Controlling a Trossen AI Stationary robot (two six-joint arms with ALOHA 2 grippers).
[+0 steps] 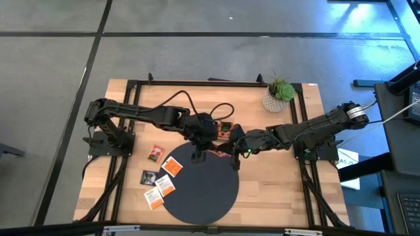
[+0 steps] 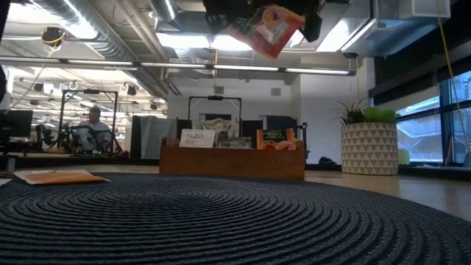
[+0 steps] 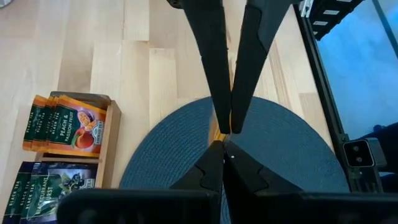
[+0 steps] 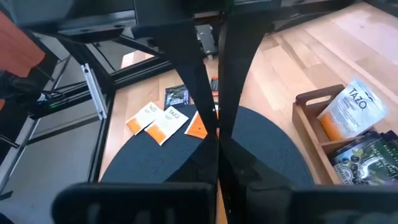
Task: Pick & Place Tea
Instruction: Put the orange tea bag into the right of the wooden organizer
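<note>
between the jaws: the left gripper has its two dark fingers pressed onto a thin orange edge, a tea sachet held edge-on; in the low view that sachet hangs tilted, high above the mat.
below the jaws: the dark round mat, bare under the pinch. the step in hand looks like passing this sachet in the air to the right gripper, so the sensible way is to let go up here only once the right holds it, since a flat light packet let fall from height may flutter or land on its edge.
beside the jaws: the right gripper hovers over the mat's far edge, close to the left one, its fingers nearly meeting; a sliver of orange shows at the tips, but whether it grips anything cannot be told. the two arms are close, so the left should open at this height and draw straight back, and not swing toward its neighbour.
further out from the jaws: loose sachets lie at the mat's rim and on the wood just off it, some orange and white, one black, one red. the handover is well above these.
behind the jaws: the wooden tray with upright packets in its compartments, and the potted plant at the table's back corner, the tray being where the right gripper should take the sachet next.
</note>
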